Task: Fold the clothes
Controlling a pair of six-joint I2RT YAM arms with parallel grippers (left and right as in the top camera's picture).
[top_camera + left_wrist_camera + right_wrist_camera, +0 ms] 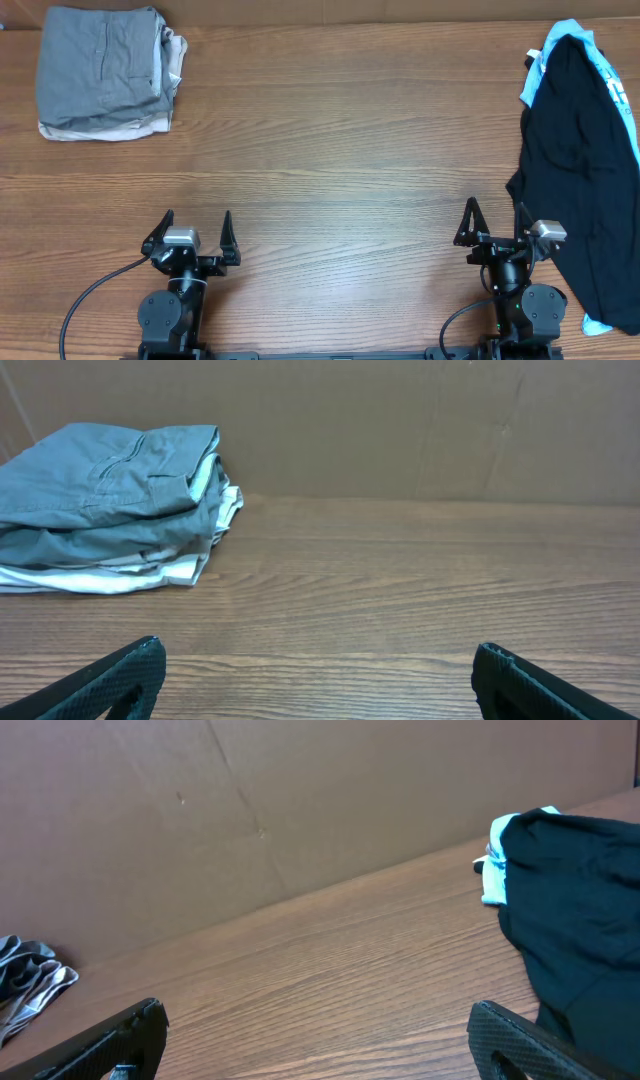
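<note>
Left tool (197, 218) sits at the near edge of the wooden surface (340, 140), toward its left corner, its jaws spread wide with nothing between them and only bare wood ahead. At the far left corner lies a stack of folded clothes (100, 70), grey garments on top and paler ones beneath, well apart from both arms. Right tool (495, 215) sits at the near edge toward the right corner, likewise spread wide and holding nothing. Just beside its right finger begins the black garment (585, 170), lying unfolded and rumpled along the right edge from the far corner to the near one, with light blue cloth (535, 75) showing at its far end.
</note>
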